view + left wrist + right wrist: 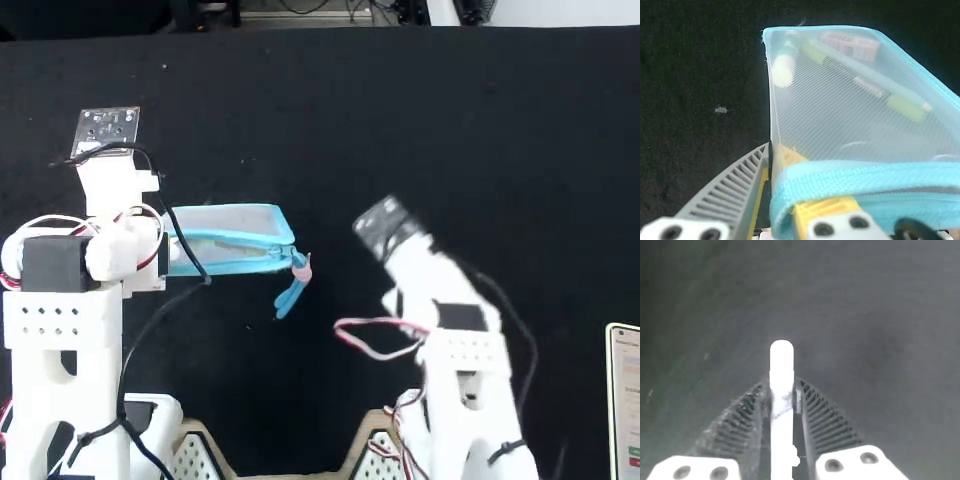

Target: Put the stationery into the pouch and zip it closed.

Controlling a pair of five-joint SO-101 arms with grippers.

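While the left hand point(774, 152) pinched the edge of the mesh pouch point(840, 115), the right hand point(781, 390), off at its 3 o'clock, was clamped on a white pen point(781, 357).

Pouch point(840, 130): translucent fine-mesh plastic, edged with teal woven cloth tape.
White stick point(781, 360): smooth, faintly glossy plastic.
Right gripper point(781, 386): ribbed matt plastic.
Table point(450, 120): matt black cloth.
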